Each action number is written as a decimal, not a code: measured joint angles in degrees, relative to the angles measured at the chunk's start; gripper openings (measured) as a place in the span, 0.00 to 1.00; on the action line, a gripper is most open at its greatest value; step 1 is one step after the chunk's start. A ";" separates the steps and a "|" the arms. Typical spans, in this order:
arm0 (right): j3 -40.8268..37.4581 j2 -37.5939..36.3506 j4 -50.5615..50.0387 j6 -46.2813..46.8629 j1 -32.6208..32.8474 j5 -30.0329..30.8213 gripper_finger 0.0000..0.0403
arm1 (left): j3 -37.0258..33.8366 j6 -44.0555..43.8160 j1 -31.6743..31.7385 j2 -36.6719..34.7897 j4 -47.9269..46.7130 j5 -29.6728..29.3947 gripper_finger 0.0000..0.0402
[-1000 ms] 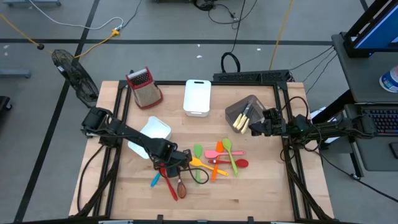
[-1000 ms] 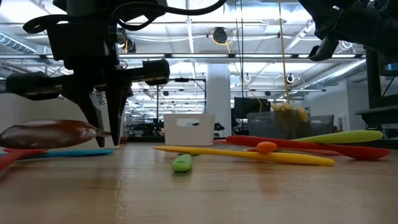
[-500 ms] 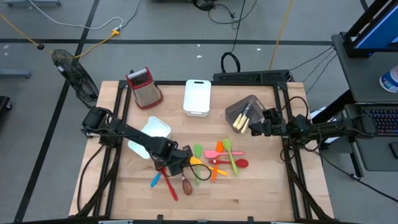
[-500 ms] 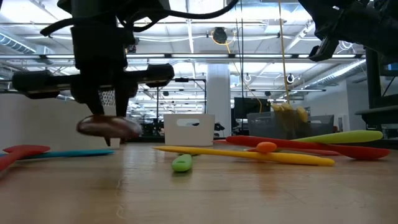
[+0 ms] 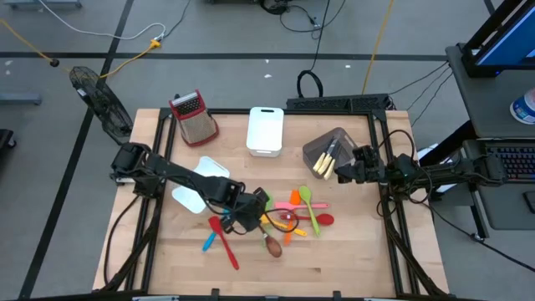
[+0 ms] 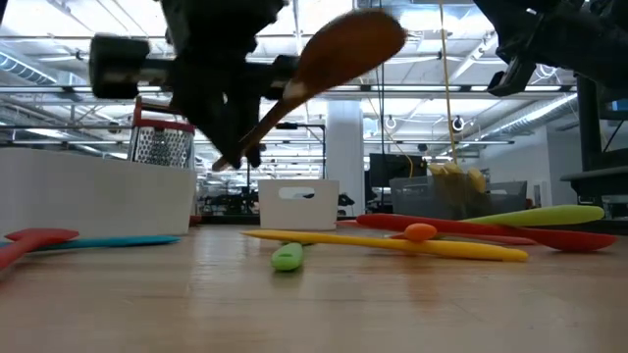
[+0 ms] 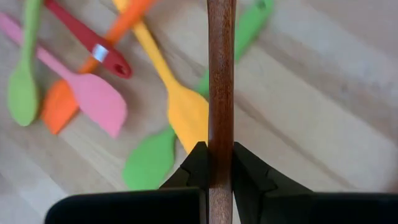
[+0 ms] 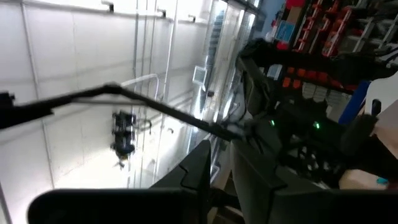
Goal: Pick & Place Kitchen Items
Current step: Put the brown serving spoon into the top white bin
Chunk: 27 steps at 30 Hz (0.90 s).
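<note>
Brown wooden spoon (image 6: 334, 59) was clamped in the left gripper (image 7: 215, 163), lifted clear of the tabletop (image 5: 334, 259); right gripper (image 8: 221, 163) slightly open, empty.

- brown wooden spoon (image 7: 221, 74)
- pink spatula (image 7: 93, 99)
- yellow spatula (image 7: 180, 106)
- green spoon (image 7: 22, 87)
- white bin (image 5: 265, 130)
- grey bin (image 5: 328, 149)
- grater (image 5: 194, 117) with red handle

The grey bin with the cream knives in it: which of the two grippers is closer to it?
The right. The right gripper hangs just beside the grey bin, at its edge. The left gripper is out at mid-table over the utensil pile, shut on a brown spoon.
</note>
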 joint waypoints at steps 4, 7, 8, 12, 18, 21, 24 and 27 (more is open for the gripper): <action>0.00 -0.02 0.00 -1.28 0.02 -3.29 0.15 | 3.06 -4.74 1.04 0.00 -0.05 2.20 0.07; 0.00 0.00 0.02 -2.31 0.02 -4.80 0.15 | 5.61 -9.21 2.10 0.00 0.15 4.18 0.07; 0.00 -0.02 0.02 -2.69 0.02 -5.19 0.15 | 6.51 -10.94 2.48 0.00 0.13 4.85 0.07; 0.00 0.01 0.04 -4.13 0.02 -6.90 0.15 | 9.59 -20.22 4.02 0.00 2.79 6.72 0.07; 0.00 -0.02 0.04 -6.52 0.02 -9.40 0.15 | 12.00 -35.57 6.94 -0.02 10.87 11.62 0.07; 0.00 -0.02 0.07 -7.27 0.02 -9.59 0.15 | 12.00 -41.04 8.04 -0.02 16.90 13.30 0.07; 0.00 0.01 0.31 -7.96 0.02 -9.71 0.15 | 12.00 -45.21 9.04 -0.02 22.96 15.45 0.07; 0.02 -0.02 0.63 -9.62 0.02 -11.12 0.15 | 12.00 -49.65 10.12 -0.02 29.11 17.70 0.07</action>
